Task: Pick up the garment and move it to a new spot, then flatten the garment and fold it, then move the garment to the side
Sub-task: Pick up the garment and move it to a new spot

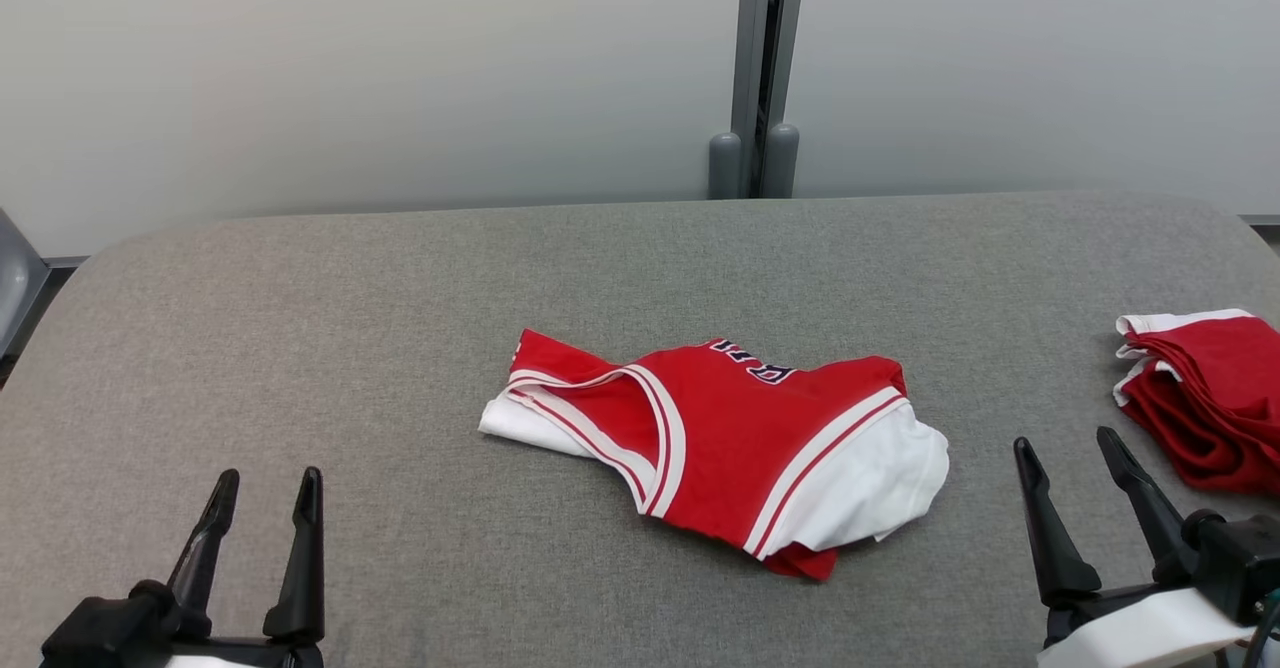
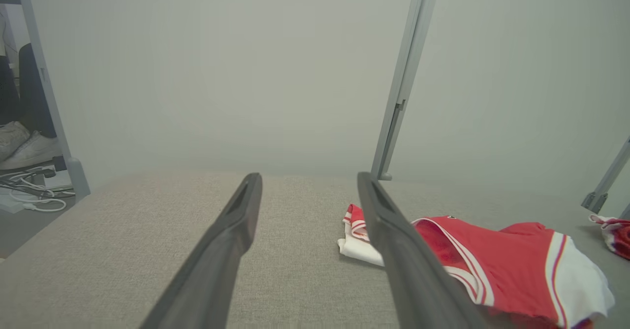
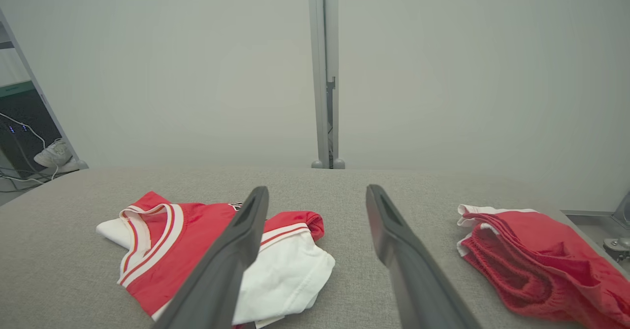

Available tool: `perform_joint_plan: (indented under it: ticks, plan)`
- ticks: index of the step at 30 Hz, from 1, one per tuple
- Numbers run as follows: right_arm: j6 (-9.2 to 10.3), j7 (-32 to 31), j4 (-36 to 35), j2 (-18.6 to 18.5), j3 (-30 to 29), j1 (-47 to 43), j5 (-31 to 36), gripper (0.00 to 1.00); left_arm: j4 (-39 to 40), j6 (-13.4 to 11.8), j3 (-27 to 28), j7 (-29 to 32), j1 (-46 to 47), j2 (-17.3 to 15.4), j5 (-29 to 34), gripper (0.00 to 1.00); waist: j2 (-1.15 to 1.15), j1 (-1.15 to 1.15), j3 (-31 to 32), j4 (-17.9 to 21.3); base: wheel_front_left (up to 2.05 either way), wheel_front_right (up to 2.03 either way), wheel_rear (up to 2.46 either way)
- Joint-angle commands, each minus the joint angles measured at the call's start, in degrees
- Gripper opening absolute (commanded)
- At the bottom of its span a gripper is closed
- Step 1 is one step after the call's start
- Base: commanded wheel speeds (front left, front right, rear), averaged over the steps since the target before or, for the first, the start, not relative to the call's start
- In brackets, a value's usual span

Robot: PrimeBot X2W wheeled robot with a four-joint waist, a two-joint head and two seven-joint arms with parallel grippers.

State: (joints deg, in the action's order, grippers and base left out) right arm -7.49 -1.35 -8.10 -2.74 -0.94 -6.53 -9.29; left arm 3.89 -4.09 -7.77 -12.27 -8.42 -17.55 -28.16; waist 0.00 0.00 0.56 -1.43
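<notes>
Two grippers show in the head view. The left gripper [image 1: 270, 475] is at 7 o'clock and the right gripper [image 1: 1065, 438] at 4 o'clock, both spread wide and empty, their bases cut off by the frame. The garment [image 1: 715, 443], a crumpled red-and-white jersey, lies at the centre of the grey table [image 1: 300, 348]. Its dark lettering is folded and unreadable. A red cloth pile [image 1: 1205, 398] at 3 o'clock is cut by the edge.

Left wrist view: one finger hides part of the garment at 4 o'clock. Shoes [image 2: 22, 147] and cables [image 2: 34, 196] at 9 o'clock are cut off by the edge.

Right wrist view: a finger crosses the garment at 7 o'clock. The pile lies apart at 4 o'clock.
</notes>
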Motion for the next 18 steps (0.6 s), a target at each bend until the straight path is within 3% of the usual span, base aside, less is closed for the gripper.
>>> perform_joint_plan:
  ticks: [1,18]
  plan:
    - [-0.02,-0.2,-0.2,-0.3,-0.1,-0.7,0.5,1.00,0.2,-0.3,0.0,0.0,-0.8,-0.2,0.2,1.00,0.00,0.00,0.1,0.0,0.00,0.00,0.00]
    - [-0.02,-1.0,-1.4,-0.3,-0.7,-1.5,0.3,1.00,0.1,-1.6,-0.8,1.4,-1.4,-0.7,0.2,1.00,0.00,0.00,-0.2,0.4,0.00,0.00,0.00]
